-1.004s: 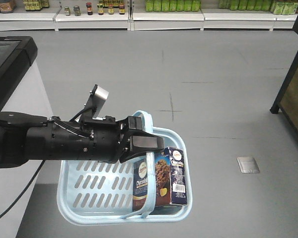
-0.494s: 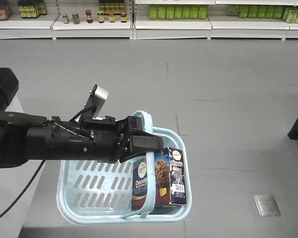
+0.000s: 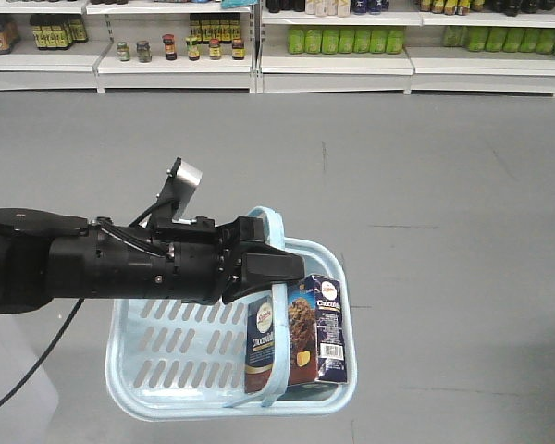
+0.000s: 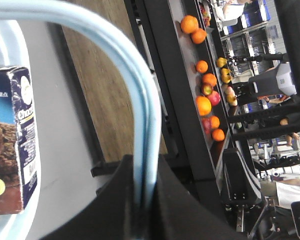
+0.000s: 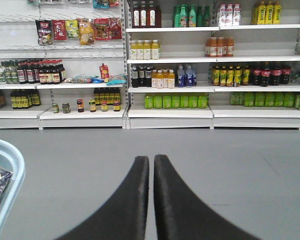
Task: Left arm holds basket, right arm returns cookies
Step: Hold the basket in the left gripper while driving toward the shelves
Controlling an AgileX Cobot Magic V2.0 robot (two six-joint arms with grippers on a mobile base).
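The left arm point(image 3: 102, 264), black with a silver tab, reaches in from the left. My left gripper point(image 3: 270, 268) is shut on the hoop handle point(image 4: 135, 90) of the light blue basket point(image 3: 166, 370), which hangs above the floor. In the left wrist view the jaws pinch the handle at my left gripper point(image 4: 144, 170). The navy cookies box point(image 3: 301, 338) stands upright in the basket's right end; it also shows in the left wrist view point(image 4: 12, 145). My right gripper point(image 5: 151, 160) is shut and empty, level, right of the basket rim point(image 5: 12, 167). The right arm is out of the front view.
Store shelves with bottles and jars point(image 3: 333, 42) run along the far wall, also facing the right wrist view point(image 5: 165, 75). Grey floor point(image 3: 425, 231) lies between. A fruit display point(image 4: 205, 85) and a wooden panel point(image 4: 105, 100) show in the left wrist view. A white cabinet corner point(image 3: 9, 388) is low left.
The front view has swung: the shelves have slid down and right, and the black-topped cabinet and the wooden stand have left the frame. Arm, basket and cookies keep their pose.
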